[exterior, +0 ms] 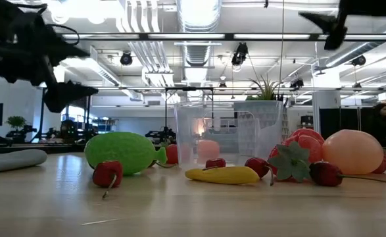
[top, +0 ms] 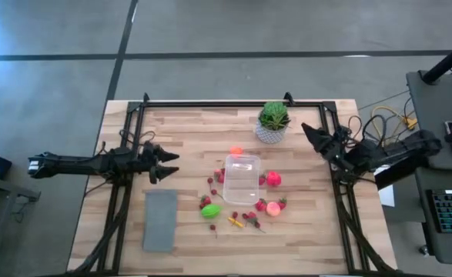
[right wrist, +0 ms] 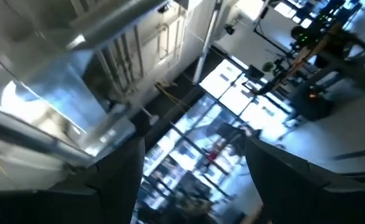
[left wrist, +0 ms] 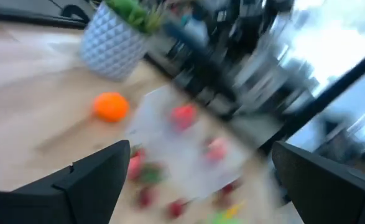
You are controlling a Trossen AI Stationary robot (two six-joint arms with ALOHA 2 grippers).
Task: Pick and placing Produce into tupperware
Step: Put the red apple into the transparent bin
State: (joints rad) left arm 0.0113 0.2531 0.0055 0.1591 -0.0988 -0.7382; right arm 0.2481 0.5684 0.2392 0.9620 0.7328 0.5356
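Observation:
The clear tupperware tub (top: 241, 178) stands on the wooden table's middle; it also shows in the low view (exterior: 209, 135). Toy produce lies around it: an orange ball (top: 236, 151) at its far side, a green piece (top: 210, 211), a pink ball (top: 272, 207), red berries (top: 272, 179), a yellow piece (top: 235, 222). My left gripper (top: 170, 164) is open and empty, raised over the table left of the tub. My right gripper (top: 310, 132) is open and empty, raised at the table's right edge, near the plant.
A green spiky plant in a white pot (top: 272, 123) stands at the far side, right of centre. A flat grey rectangle (top: 160, 219) lies at the near left. A black frame (top: 210, 104) runs round the table's edges. Cables and a keyboard lie off to the right.

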